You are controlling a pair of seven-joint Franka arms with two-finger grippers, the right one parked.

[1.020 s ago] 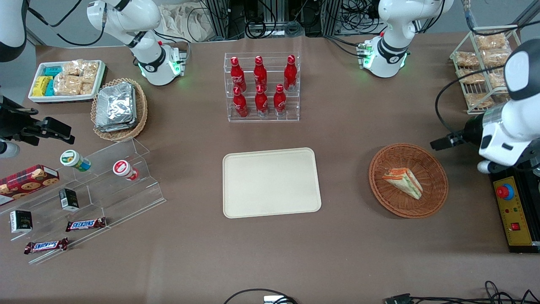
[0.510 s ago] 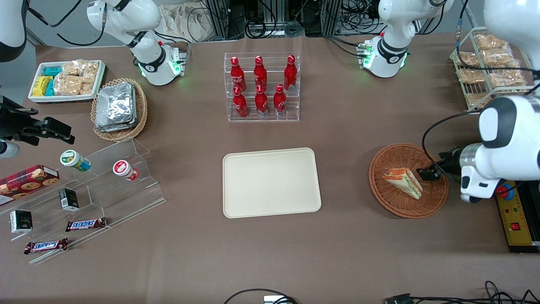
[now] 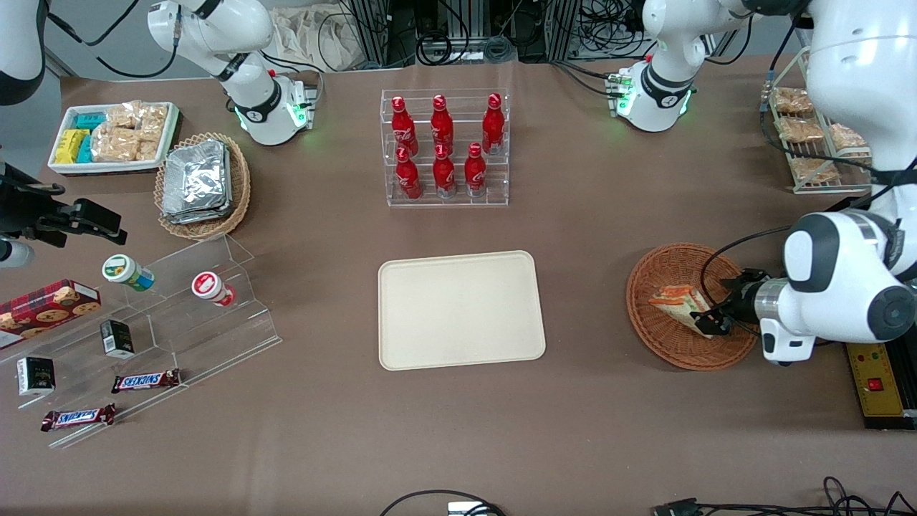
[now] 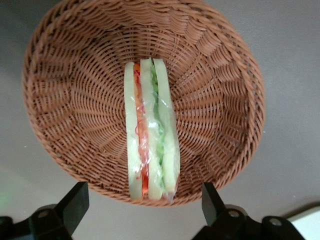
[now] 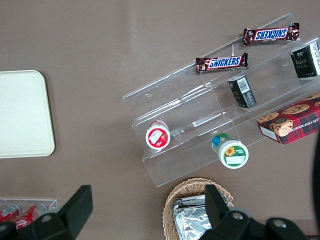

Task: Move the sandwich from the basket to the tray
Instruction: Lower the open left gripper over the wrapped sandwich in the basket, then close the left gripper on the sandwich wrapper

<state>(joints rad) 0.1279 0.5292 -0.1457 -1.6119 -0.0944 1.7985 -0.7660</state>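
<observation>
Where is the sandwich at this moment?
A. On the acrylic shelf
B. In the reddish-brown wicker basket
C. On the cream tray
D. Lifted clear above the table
B: the sandwich lies on the woven floor of the basket, with the open pincer poised over it, and the tray bare.

Bright even overhead light, soft faint shadows, sharp focus, no glare

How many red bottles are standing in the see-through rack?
6 red bottles, all in the clear rack: three in a row nearer the front camera, three in a higher row farther from it. None looks hidden. The pincer is over the basket, open.
</observation>
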